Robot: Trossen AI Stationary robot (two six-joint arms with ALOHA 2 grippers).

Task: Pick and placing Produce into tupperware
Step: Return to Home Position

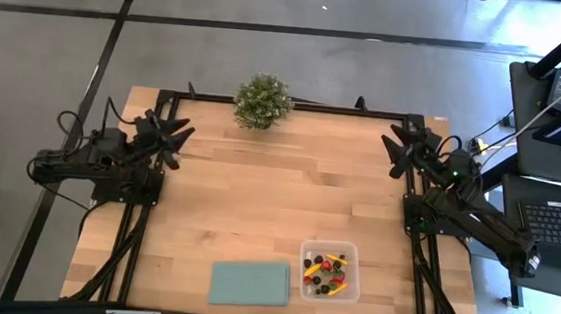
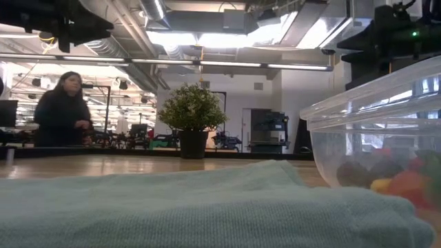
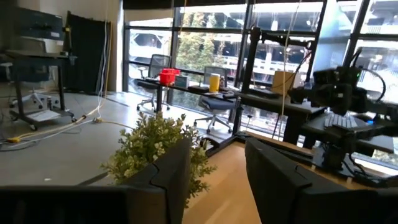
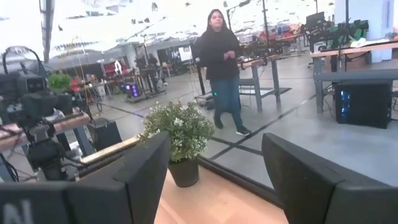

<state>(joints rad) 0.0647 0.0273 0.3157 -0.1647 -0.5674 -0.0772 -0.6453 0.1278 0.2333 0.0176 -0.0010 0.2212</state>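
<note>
We count one clear tupperware (image 1: 354, 253) on the surface (image 1: 257, 195), near the edge opposite the plant and toward the right arm's side. All the produce (image 1: 323, 275) lies inside it: red, yellow-orange and dark pieces, too small for us to count singly. One pale-green cloth (image 1: 250, 282) lies just beside the box. One potted plant (image 1: 263, 100) stands at the far edge. Of the two arms, the left claw (image 1: 176, 139) and the right claw (image 1: 395, 151) hang at opposite sides, each spread and empty. One person (image 4: 221, 56) stands beyond.
</note>
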